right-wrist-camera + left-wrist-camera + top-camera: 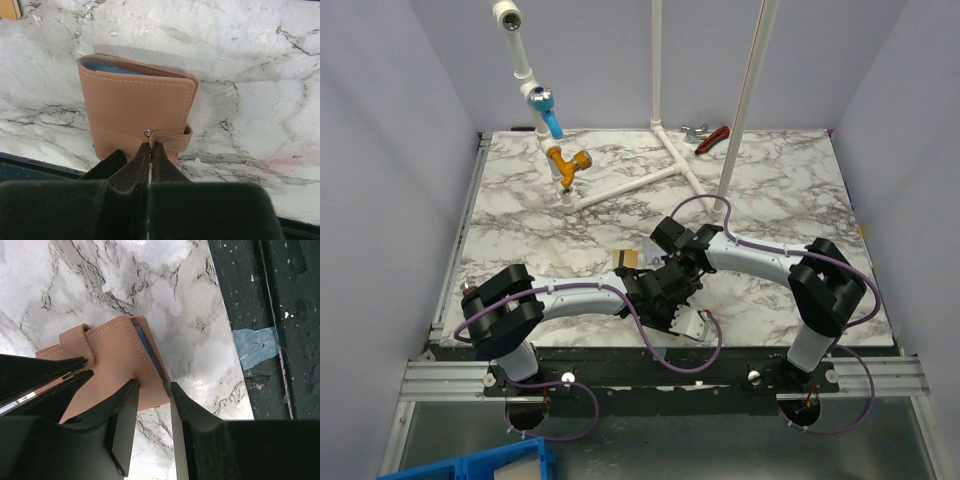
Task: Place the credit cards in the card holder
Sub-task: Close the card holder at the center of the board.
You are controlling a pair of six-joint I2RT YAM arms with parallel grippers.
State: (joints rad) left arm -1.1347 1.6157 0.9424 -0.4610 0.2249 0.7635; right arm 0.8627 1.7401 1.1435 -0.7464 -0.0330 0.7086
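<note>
The card holder (135, 105), a tan-brown stitched wallet, is folded shut with its strap (172, 139) wrapped round the open edge but not fastened at its small metal snap. It sits low over the marble table (800, 200), near the table's near edge and about midway between the two arms. I cannot tell whether it rests on the marble or is held just clear of it. A light blue card (107, 67) shows as a thin strip inside the fold, along the edge facing away from the right wrist camera. The left gripper (154, 385) has its fingers set narrowly astride one corner of the holder, one finger over the leather face and the other past the edge, pinching it. The right gripper (150, 145) has its fingers pressed fully together with the strap's end pinched between them, and their tips meet the holder right at the snap end of the strap. In the top view the two grippers meet over the same spot and hide the holder almost wholly. A gold card (627, 258) with a dark stripe lies flat on the marble just beyond them, apart from the holder. Off the table's near edge, a scrap of pale blue tape (255, 345) sticks to the dark rail. Far back stand a white pipe frame (655, 150) with orange and blue fittings, and a red-handled tool (713, 139) lies by the far edge.
</note>
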